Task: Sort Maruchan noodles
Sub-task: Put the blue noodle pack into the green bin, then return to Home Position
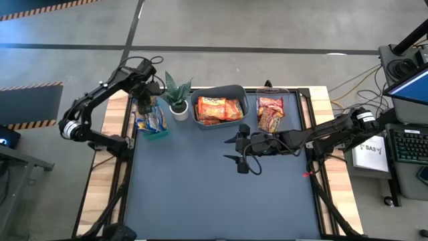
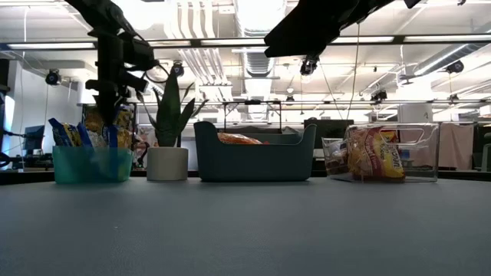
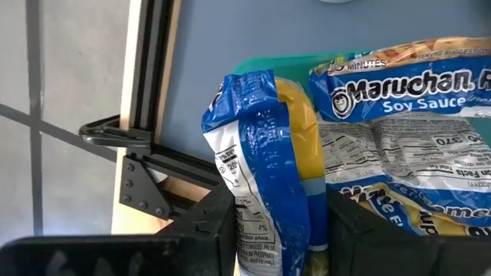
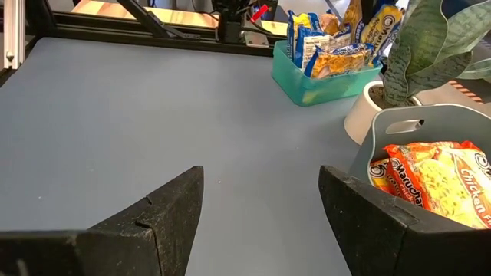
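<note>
Overhead, the right gripper (image 1: 242, 150) hovers wide open and empty near the table's (image 1: 200, 201) middle, while the left gripper (image 1: 144, 100) pinches a blue packet (image 3: 265, 169) upright in the teal bin (image 1: 155, 132) at the far left corner.

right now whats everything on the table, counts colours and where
blue-and-yellow packets: several, exact count unclear, standing in the teal bin
teal bin: one, at the table's back left
potted plant: one, green leaves in a white pot, between the teal bin and the grey tub
orange packets: several, lying in the grey tub
grey tub: one, dark grey, back centre
red-and-white packets: a few, in the clear bin
clear bin: one, back right
left gripper: over the teal bin, shut on one blue-and-yellow packet
right gripper: open, empty, above bare table mid-right
</note>
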Controlling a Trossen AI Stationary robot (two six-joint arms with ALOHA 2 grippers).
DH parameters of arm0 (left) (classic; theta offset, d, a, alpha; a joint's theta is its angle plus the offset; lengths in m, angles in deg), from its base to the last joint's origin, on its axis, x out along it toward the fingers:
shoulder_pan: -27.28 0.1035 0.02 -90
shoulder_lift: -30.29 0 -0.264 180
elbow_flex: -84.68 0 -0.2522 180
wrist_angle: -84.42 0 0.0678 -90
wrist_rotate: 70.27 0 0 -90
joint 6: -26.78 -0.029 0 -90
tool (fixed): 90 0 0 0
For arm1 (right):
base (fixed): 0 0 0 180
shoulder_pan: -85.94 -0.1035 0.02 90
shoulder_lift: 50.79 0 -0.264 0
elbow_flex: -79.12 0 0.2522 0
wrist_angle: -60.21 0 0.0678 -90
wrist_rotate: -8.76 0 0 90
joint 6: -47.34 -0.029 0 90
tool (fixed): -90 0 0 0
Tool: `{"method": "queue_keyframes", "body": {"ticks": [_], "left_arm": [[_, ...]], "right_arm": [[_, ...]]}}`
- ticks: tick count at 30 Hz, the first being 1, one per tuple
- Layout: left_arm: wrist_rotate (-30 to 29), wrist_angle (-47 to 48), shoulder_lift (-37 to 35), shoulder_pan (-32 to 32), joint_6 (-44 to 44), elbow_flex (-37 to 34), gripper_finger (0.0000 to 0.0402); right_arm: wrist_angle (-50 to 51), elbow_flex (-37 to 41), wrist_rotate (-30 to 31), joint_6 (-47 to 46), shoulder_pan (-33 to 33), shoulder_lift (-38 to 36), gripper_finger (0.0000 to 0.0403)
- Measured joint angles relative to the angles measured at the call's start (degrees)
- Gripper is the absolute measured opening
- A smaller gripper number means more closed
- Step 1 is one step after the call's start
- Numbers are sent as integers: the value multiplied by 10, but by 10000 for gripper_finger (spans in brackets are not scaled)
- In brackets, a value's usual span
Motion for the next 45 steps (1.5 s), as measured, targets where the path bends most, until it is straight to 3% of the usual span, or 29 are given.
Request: {"method": "queue_keyframes", "body": {"ticks": [22, 35, 42, 45], "left_arm": [[-1, -14, 67, 0, 48, 0, 112], [-34, -1, 55, -5, 87, 13, 204], [-27, 73, 35, -10, 200, 100, 212], [32, 76, 13, -12, 272, 130, 207]], "right_arm": [[0, 0, 0, 2, 0, 0, 249], [4, 0, 0, 0, 0, 0, 249], [11, 0, 0, -5, 0, 0, 249], [10, 0, 0, 2, 0, 0, 249]]}}
